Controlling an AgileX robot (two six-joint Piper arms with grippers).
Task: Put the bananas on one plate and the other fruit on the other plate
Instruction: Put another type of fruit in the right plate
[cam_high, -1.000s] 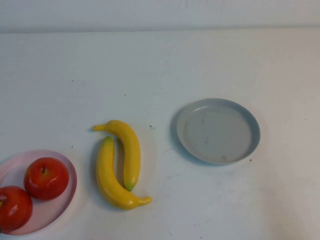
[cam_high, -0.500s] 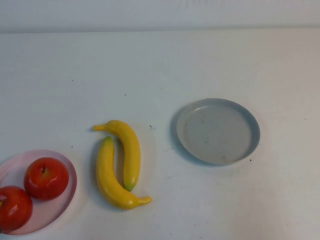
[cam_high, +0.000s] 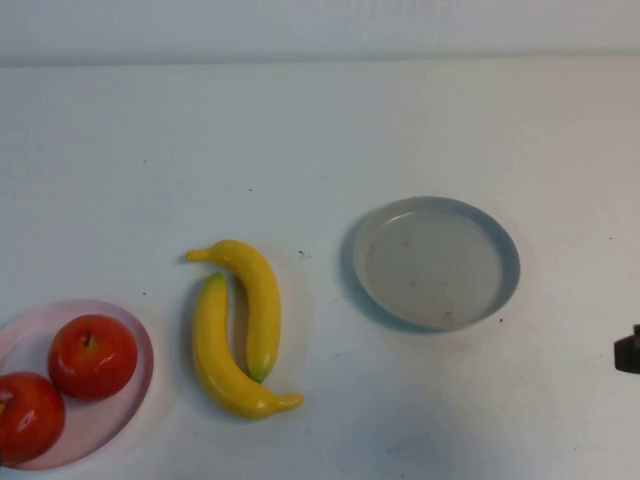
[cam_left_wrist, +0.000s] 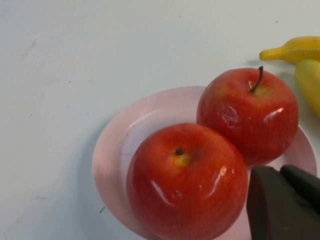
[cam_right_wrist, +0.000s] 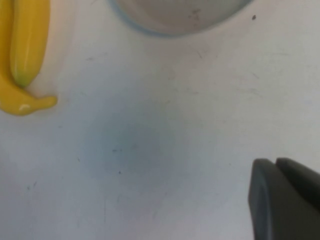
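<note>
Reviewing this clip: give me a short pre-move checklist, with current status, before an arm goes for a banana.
1. Both apples on the pink plate: ok.
2. Grey-blue plate free to receive bananas: ok.
3. Both bananas on the table, touching each other, not on a plate: ok for a pick, though crowded.
4. Right end effector at the high view's right edge, near the grey-blue plate; opening: shut, empty.
5. Left end effector over the pink plate; opening: shut, empty.

You get bright, even overhead light on the white table (cam_high: 320, 130); soft shadows hug the bananas (cam_high: 240, 325), glare streaks the apples (cam_left_wrist: 220, 150), and both wrist views look soft.
</note>
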